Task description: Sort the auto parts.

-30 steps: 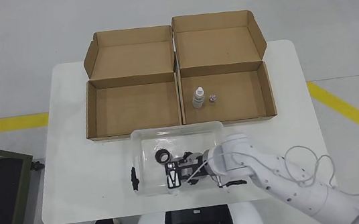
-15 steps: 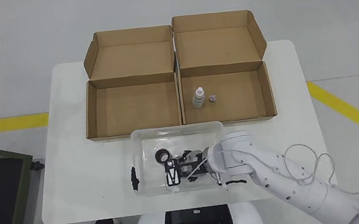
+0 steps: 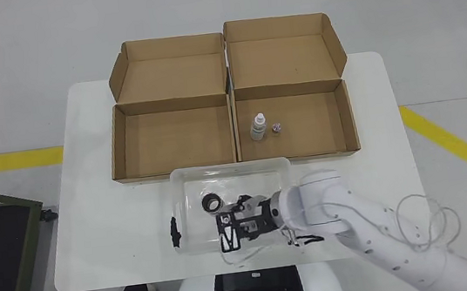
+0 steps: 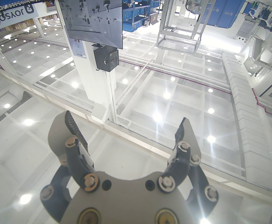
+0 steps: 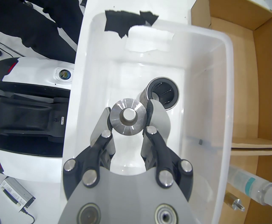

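Metal bushing (image 5: 119, 124) in right gripper (image 5: 128, 110), bore facing wrist camera.

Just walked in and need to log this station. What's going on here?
The right gripper is shut on a silver metal disc inside the clear bin, beside a cylindrical bearing. The left gripper is open, holding nothing and pointing at the ceiling. Behind the bin, an open cardboard box holds a small bottle and a small metal piece; a second open box stands beside it.
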